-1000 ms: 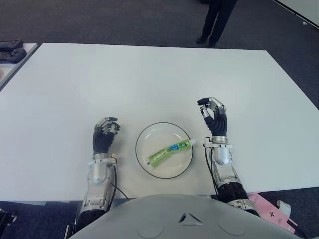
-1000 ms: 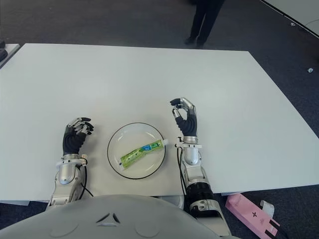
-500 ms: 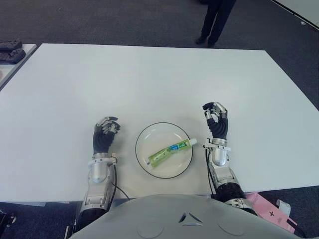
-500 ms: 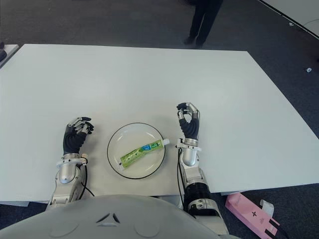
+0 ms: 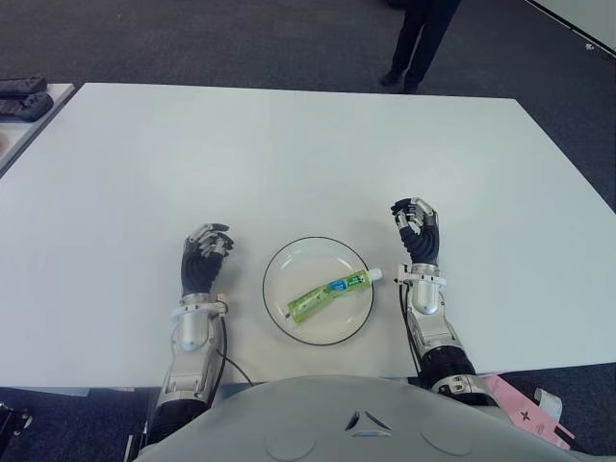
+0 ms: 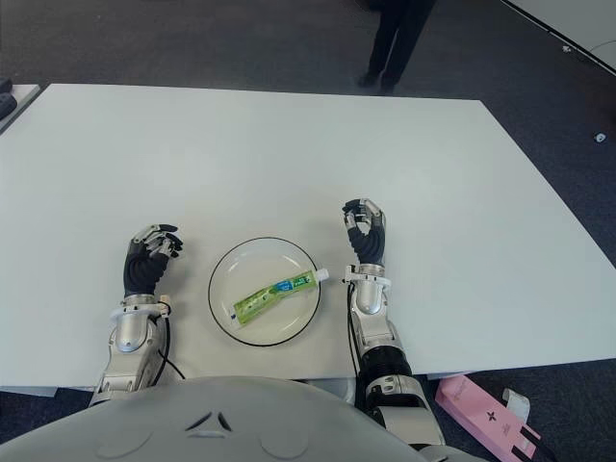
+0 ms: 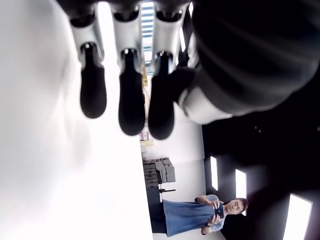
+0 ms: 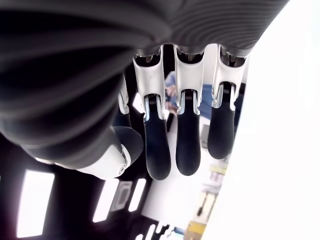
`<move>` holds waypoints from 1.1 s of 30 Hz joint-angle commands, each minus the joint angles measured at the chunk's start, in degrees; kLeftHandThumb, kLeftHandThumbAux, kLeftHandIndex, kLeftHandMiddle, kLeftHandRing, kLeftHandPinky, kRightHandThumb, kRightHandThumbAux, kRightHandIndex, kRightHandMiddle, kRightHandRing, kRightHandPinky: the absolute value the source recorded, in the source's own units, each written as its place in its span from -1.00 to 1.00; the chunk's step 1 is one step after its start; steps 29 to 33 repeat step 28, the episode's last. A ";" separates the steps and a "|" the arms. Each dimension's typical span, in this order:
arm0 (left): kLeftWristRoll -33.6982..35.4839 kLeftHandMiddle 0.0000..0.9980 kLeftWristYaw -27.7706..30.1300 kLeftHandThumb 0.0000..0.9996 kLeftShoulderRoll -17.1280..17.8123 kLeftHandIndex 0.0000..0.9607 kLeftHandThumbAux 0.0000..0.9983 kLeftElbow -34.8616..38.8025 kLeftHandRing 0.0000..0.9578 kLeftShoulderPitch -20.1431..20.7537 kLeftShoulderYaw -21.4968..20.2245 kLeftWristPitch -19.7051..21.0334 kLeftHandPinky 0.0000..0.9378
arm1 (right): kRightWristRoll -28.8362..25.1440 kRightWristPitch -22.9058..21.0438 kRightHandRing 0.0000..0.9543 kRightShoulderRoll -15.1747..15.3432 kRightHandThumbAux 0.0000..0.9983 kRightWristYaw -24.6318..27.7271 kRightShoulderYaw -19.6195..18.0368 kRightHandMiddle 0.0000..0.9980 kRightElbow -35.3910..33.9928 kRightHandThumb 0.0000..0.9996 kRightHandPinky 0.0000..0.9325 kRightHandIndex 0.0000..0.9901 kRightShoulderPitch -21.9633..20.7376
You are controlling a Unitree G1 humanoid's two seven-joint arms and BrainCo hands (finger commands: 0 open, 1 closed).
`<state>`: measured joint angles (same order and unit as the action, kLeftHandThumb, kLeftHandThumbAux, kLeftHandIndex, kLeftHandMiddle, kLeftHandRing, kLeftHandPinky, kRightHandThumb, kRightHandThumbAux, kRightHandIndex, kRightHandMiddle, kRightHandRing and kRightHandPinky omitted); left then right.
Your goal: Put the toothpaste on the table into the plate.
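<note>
The toothpaste (image 5: 328, 294) lies in the plate (image 5: 289, 266), a green tube set on a slant with its white cap over the plate's right rim and its crimped end toward the near left of the dish. The plate sits on the white bench (image 5: 289, 154), close to the near edge, between my two hands. My right hand (image 5: 417, 236) shows just right of the plate, near the cap but apart from it, forearm running up from the near edge of the bench; its fingers (image 8: 158, 145) are curled loosely toward the thumb and hold nothing. My left hand (image 5: 203, 258) shows just left of the plate, and its fingers (image 7: 132, 105) are also curled in, with nothing in them. Across the bench, on the dark floor, a person's legs (image 5: 414, 43) stand beyond the far edge. At the far left, on another surface beside the bench, lie dark objects (image 5: 23, 94) I cannot make out.
</note>
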<state>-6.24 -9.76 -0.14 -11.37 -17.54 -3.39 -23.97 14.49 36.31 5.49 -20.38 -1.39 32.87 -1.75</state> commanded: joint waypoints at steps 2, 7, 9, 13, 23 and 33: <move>-0.32 0.17 0.10 0.42 -0.37 -0.10 0.44 -1.78 0.19 -0.64 0.51 1.47 0.19 | -2.86 -4.27 0.01 -0.23 0.46 3.46 -0.34 -0.01 0.09 0.40 0.05 -0.14 3.63; -0.44 0.17 0.00 0.41 -0.48 -0.10 0.44 -1.64 0.18 -0.78 0.59 1.55 0.16 | -4.10 -5.62 0.03 -0.19 0.46 5.18 -0.47 -0.01 -1.31 0.41 0.07 -0.14 4.54; -0.42 0.16 0.04 0.41 -0.54 -0.10 0.44 -1.51 0.17 -0.88 0.63 1.62 0.17 | -4.46 -5.68 0.04 -0.20 0.46 5.57 -0.55 -0.01 -1.56 0.41 0.09 -0.14 4.82; -0.26 0.17 0.20 0.41 -0.76 -0.10 0.44 -1.12 0.18 -1.20 0.75 1.69 0.19 | -4.83 -5.52 0.05 -0.23 0.46 6.23 -0.63 0.00 -2.53 0.41 0.10 -0.13 5.97; -0.38 0.18 0.03 0.42 -1.11 -0.10 0.43 -0.95 0.20 -1.55 0.85 1.10 0.22 | -5.72 -6.57 0.07 -1.28 0.46 7.50 -0.29 0.00 -6.22 0.42 0.12 -0.13 8.90; -0.38 0.18 0.06 0.42 -1.12 -0.10 0.43 -1.19 0.21 -1.59 0.85 0.71 0.22 | -6.14 -7.91 0.08 -1.97 0.46 7.89 -0.28 0.00 -8.37 0.42 0.12 -0.13 10.30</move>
